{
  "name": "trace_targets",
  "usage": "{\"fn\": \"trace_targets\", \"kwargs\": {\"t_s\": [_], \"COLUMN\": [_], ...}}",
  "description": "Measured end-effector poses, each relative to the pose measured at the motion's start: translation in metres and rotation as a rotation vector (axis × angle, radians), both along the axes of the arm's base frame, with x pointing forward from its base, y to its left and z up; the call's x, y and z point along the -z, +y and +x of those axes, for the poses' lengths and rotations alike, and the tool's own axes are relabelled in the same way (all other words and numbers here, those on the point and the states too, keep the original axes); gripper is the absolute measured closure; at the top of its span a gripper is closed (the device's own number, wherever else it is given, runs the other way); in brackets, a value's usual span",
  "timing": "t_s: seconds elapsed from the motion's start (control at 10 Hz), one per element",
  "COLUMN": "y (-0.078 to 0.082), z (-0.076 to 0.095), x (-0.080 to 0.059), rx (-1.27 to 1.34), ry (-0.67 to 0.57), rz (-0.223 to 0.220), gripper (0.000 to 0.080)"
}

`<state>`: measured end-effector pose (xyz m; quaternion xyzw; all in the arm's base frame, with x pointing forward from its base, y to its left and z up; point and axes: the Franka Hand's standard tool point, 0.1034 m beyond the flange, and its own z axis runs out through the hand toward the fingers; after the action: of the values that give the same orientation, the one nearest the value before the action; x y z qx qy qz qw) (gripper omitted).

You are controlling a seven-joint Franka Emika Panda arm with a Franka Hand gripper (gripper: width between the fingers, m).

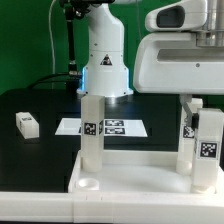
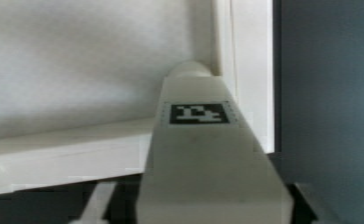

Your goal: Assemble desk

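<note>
The white tabletop [image 1: 140, 185] lies in the foreground with its rim up. One white leg [image 1: 92, 135] stands upright in its corner socket on the exterior view's left. My gripper [image 1: 101, 92] comes down on the top of a leg at the tabletop's right side. In the wrist view this right leg [image 2: 200, 150], with a tag on its end, fills the space between my dark fingers [image 2: 300, 203], and the gripper [image 2: 205, 208] is shut on it. One more leg stands upright at the tabletop's right side. A loose leg [image 1: 27, 124] lies on the black table at the left.
The marker board [image 1: 120, 127] lies flat on the table behind the tabletop, below the arm's base. A bulky white housing [image 1: 180, 55] fills the exterior view's upper right, just above the two right legs.
</note>
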<state>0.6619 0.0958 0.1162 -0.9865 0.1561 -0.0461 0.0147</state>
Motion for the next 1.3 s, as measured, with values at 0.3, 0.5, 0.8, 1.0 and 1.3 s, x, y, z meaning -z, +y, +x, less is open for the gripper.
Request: {"fn": "trace_targets", "kwargs": {"t_s": [0.3, 0.5, 0.8, 1.0, 1.3], "y": [-0.0056, -0.0077, -0.0086, -0.0104, -0.0094], "z": [0.0046, 0.0041, 0.0025, 0.0019, 0.0012], "x": [0.0005, 0.0010, 0.0020, 0.0023, 0.0025], "rx": [0.344, 0.585, 0.919, 1.076, 1.101], "ry": [0.010, 0.018, 0.035, 0.047, 0.050], "rz": [0.052, 0.078, 0.118, 0.134, 0.134], "gripper": [0.0509, 0.0509, 0.0509, 0.0509, 0.0509]}}
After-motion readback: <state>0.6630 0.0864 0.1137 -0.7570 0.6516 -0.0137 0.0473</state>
